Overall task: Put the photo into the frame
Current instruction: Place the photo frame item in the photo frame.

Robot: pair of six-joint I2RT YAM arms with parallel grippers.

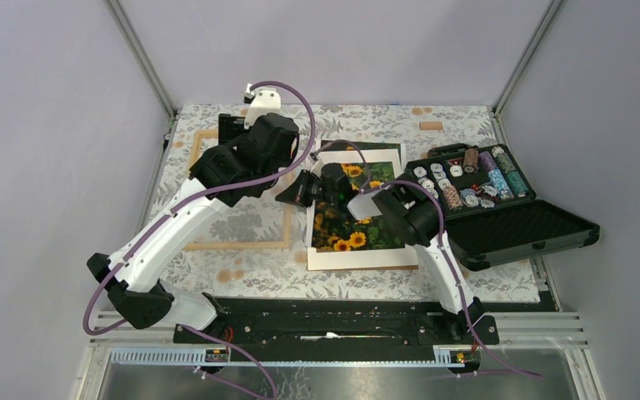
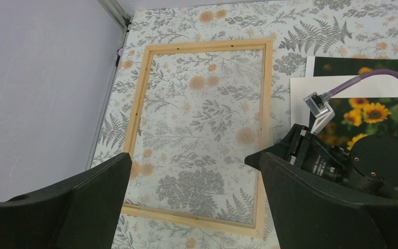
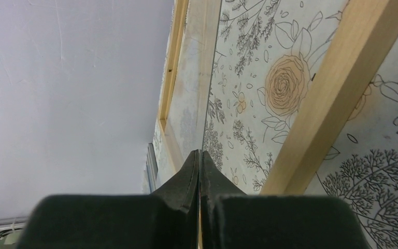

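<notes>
The photo is not yet in the frame [image 2: 207,45], so I judge this to be the pickup step. The frame lies flat under the left claw [image 2: 186,161], whose jaws stand wide apart and hold nothing. It is a thin rectangle of pale, plain wood, and the floral cloth [image 2: 311,26] shows through its middle. I cannot tell whether a pane sits there.

The right claw [image 3: 199,154] is pressed closed, and the edge of a thin clear sheet runs into its fingertips. One wooden rail runs close beside its tips and the far rail lies ahead of them. The photo [image 1: 346,237] lies flat behind this claw, under its wrist. It is a sheet of yellow-orange sunflowers on dark green, bordered by a white mat [image 1: 358,260].

The next move probably calls for catching one edge of a very thin, limp sheet. That means a low, shallow approach and a light pinch. The photo then has to be carried across level and laid squarely inside the four rails, where a skewed corner would ride up on the wood.
</notes>
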